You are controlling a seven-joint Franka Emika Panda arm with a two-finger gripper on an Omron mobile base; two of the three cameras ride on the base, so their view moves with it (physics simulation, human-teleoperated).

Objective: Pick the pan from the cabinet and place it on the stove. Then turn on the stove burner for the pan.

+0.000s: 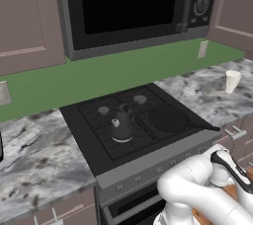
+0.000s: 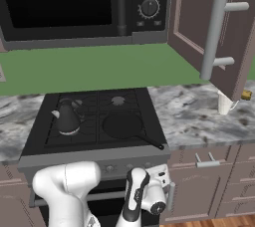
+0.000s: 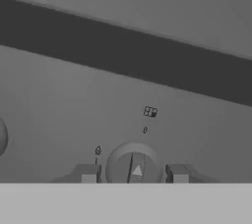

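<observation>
The pan (image 2: 122,125) sits on the stove (image 2: 45,141) at the front right burner, handle toward the counter, beside the kettle (image 2: 66,118). The gripper (image 3: 133,173) faces the front strip — jaws part-open, straddling a knob (image 3: 132,165); contact cannot be told.

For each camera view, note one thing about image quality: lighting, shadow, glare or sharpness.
Left base view: flat, even light, no glare on the pan. Right base view: the microwave window is featureless black. Hand view: dull grey and soft, the knob between the gripper tips slightly blurred.
</observation>
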